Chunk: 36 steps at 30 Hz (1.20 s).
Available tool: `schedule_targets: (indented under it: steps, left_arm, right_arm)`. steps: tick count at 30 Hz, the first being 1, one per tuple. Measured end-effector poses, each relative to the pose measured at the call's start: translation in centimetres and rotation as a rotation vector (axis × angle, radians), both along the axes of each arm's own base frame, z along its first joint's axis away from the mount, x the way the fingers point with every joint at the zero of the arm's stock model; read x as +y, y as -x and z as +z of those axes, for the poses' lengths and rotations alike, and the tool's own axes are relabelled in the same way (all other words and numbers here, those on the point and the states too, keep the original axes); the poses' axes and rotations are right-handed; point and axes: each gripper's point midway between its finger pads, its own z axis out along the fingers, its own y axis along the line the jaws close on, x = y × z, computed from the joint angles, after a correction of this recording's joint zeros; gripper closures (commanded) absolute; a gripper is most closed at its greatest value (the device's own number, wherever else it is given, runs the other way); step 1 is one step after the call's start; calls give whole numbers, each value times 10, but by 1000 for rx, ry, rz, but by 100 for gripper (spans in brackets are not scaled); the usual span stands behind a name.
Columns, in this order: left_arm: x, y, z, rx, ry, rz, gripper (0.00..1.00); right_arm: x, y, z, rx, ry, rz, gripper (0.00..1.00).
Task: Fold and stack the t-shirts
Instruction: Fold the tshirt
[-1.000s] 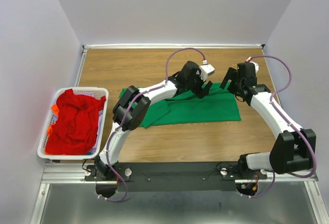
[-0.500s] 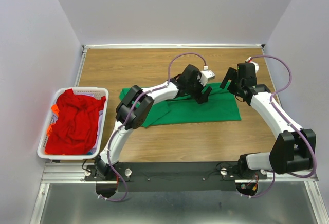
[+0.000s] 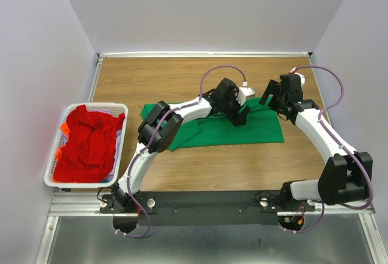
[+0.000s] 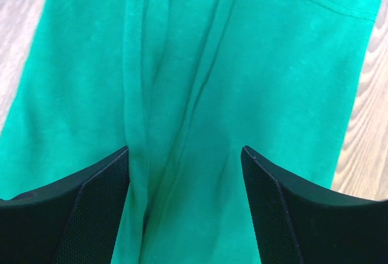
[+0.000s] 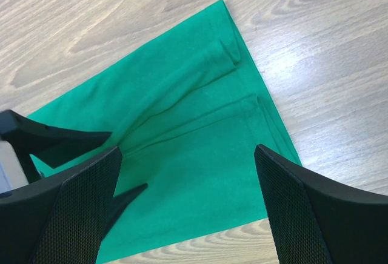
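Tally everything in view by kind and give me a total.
Green shirt: 1
Red cloth heap: 1 (shirts in it cannot be counted)
Basket: 1
Grippers: 2, the left gripper and the right gripper, both open
Total: 5

On the desk (image 3: 170,76), at its left edge and toward the front: a basket (image 3: 97,105). In the basket, heaped up to the rim: piled t-shirts (image 3: 88,143). Just to the right of the basket, flat across the desk's middle and right: a spread t-shirt (image 3: 260,132), its left end under the left arm. Over the middle of that t-shirt, low above the cloth: the left gripper (image 3: 242,115), with a long crease of the cloth running between its fingers. Just behind and to the right of it, above the t-shirt's far right corner: the right gripper (image 3: 271,100), higher than the left one and apart from the cloth.
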Motion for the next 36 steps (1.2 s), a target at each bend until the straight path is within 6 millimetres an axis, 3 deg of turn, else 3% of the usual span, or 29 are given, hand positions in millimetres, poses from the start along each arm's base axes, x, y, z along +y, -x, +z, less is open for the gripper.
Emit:
schedule_targets:
  steps: [8,15,18,21,25,29,31,32,34,36]
  left_arm:
    - [-12,24,-3,-21,-17,-72,21]
    - [-13,33,-3,-20,-28,-79,20]
    - [-5,27,11,-11,-22,-12,20]
    - [10,22,39,-12,5,65,20]
    - [57,-5,96,-44,77,270,20]
    - [135,-31,129,-34,133,545,22]
    - [187,-42,119,7,129,725,23]
    - [204,-44,112,25,119,785,23]
    - [256,-50,81,89,65,949,23]
    - [292,-47,48,160,-5,1066,23]
  right_arm:
    - [-1,0,0,0,3,-3,3]
    - [-7,0,0,-3,16,-26,6]
    - [-6,0,-1,0,12,-30,10]
    - [-6,-1,-8,19,12,-26,15]
    - [3,-5,-29,84,-11,5,22]
    - [13,-13,-51,149,-42,47,27]
    - [19,-18,-63,181,-59,65,32]
    - [20,-19,-68,194,-62,70,33]
    - [23,-22,-81,228,-72,83,34]
    - [24,-23,-89,248,-74,86,36]
